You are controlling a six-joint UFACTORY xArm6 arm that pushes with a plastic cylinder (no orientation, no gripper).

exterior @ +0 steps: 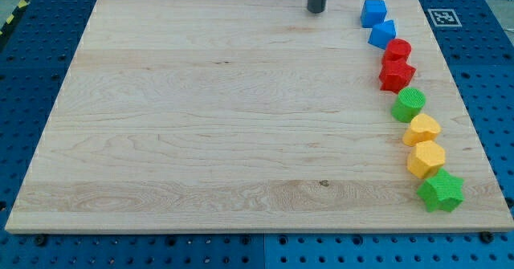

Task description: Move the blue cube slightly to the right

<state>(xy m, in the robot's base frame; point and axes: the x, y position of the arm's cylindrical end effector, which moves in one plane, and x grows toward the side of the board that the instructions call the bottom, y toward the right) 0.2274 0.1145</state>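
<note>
The blue cube sits at the top right of the wooden board. A second blue block, wedge-like, lies just below it. My tip rests on the board near the view's top, to the left of the blue cube with a clear gap between them. The rod rises out of the view's top.
Below the blue blocks a curved line runs down the board's right side: a red cylinder, a red star-like block, a green cylinder, a yellow heart, an orange hexagon, a green star. A marker tag sits at the top right corner.
</note>
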